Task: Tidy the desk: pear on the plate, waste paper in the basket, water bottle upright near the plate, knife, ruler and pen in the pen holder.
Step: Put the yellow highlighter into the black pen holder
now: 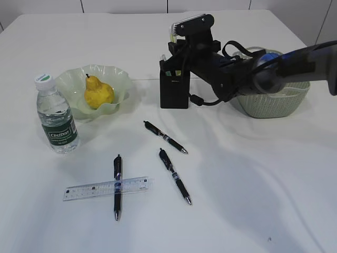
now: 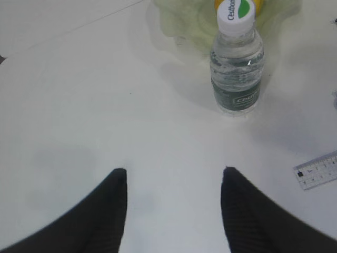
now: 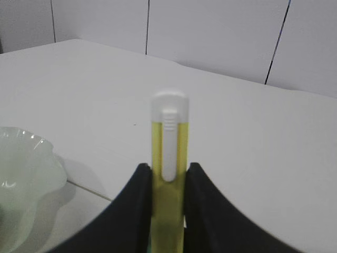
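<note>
Exterior view, catalogued by size.

Worktop (image 1: 253, 200): white, bearing everything below.

Basket (image 1: 274, 105): sage green, far right, largely behind right arm; contents hidden, waste paper not visible in any view.

Plate (image 1: 118, 79): pale green, wavy rim, far left. Carries pear (image 1: 97, 94), stem up; that part of task judged done.

Pen holder (image 1: 174, 87): black, centre rear, between plate and basket. Right hand (image 1: 176, 45) directly above it.

Water bottle (image 1: 57, 117): upright, cap up, just beside plate on near-left; placement judged to meet task.

Ruler (image 1: 107, 187): flat, near left, crossed by one pen (image 1: 117, 185). Two further pens (image 1: 165, 137) (image 1: 175, 175) loose, lying well apart from holder. Three pens and ruler judged outstanding.

Knife (image 3: 168, 158): yellow body, white slider end up, held vertical for lowering into holder.

Right wrist view only: right hand (image 3: 167, 182) closed firmly on knife, fingers (image 3: 138, 195) pressed to both sides; exterior view shows little more than a white top there.

Left wrist view only: left hand (image 2: 174, 182) about half open, empty, hovering over bare worktop near bottle; absent from exterior view. Ruler end at right edge.
</note>
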### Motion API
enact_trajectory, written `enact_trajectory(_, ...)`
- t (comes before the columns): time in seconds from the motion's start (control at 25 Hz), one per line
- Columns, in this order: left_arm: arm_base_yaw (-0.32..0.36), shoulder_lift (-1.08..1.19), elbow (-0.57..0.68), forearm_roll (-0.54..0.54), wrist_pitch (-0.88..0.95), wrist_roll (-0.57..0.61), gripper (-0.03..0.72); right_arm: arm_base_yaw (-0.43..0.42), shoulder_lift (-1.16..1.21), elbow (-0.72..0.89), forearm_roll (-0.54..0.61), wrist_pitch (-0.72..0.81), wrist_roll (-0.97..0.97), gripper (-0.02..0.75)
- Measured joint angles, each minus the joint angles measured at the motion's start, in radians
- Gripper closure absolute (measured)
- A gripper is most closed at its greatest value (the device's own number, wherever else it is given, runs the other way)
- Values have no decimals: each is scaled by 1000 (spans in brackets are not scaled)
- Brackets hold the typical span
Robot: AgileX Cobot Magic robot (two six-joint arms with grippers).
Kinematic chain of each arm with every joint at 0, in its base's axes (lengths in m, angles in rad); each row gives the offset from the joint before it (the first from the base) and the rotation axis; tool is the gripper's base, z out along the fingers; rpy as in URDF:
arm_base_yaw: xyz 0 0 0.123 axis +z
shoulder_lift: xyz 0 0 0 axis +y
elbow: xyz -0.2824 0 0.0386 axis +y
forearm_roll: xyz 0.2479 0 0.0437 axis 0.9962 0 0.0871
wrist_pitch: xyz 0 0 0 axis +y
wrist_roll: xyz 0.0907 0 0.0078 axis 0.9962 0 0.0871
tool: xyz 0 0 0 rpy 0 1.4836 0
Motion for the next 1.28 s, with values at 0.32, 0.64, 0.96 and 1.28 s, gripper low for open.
enact_trajectory(0.32,0,26,0,0,0,0,286,0,23,0,-2,-2,0,566)
enact_trajectory(0.64,0,63,0,-2,6,0,287,0,23,0,-4,-4,0,566)
enact_trajectory(0.96,0,63,0,-3,7,0,287,0,23,0,-4,-4,0,566)
enact_trajectory(1.28,0,63,0,-3,8,0,286,0,23,0,-4,-6,0,566)
